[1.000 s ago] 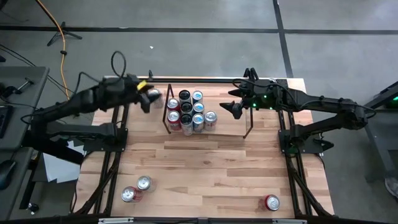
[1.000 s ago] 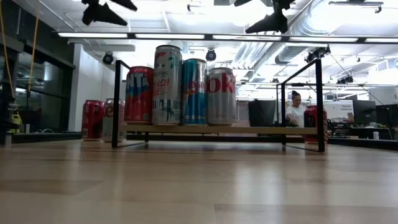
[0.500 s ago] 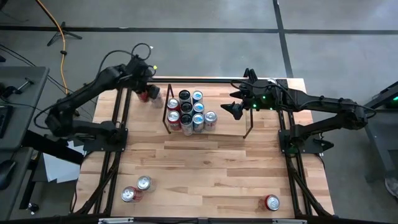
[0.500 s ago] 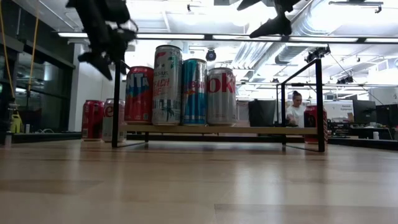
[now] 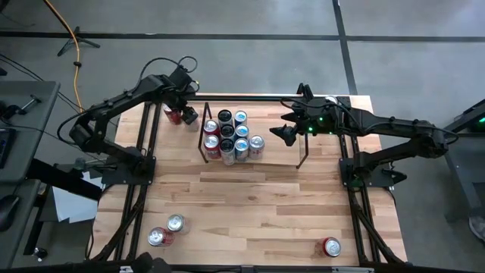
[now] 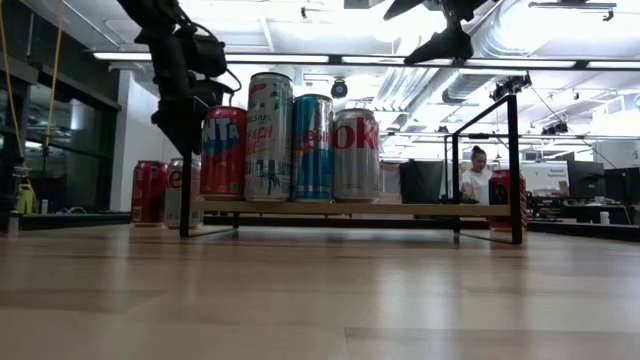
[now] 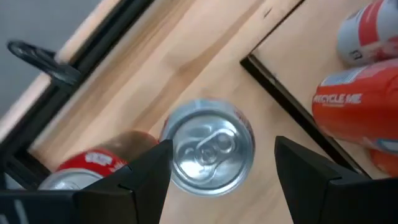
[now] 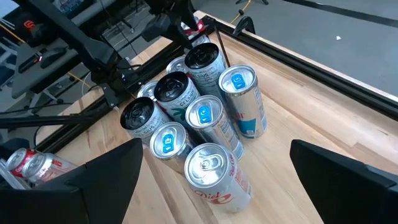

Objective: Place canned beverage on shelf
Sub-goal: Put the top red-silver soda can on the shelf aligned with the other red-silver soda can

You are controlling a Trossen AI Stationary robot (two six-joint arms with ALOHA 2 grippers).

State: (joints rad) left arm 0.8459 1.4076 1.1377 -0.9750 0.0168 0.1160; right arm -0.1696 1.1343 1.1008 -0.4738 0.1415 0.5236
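Aluminium can [image 7: 208, 152], upper left of the high view, looks light, slick and dentable; grip its sides mid-height. Left tool [image 7: 217, 171] straddles it, fingers apart; right tool [image 5: 286, 135] waits open.

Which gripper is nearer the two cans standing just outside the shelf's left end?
Left. The left gripper hangs directly over those cans, fingers open around one top. The right gripper waits open above the shelf's empty right part, past the can cluster.

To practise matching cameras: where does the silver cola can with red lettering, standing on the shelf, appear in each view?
High: silver cola can, at the cluster's right edge.
Low: rightmost of four side by side.
Left wrist: not in it.
Right wrist: nearest can.
Landmark: black rod shelf.
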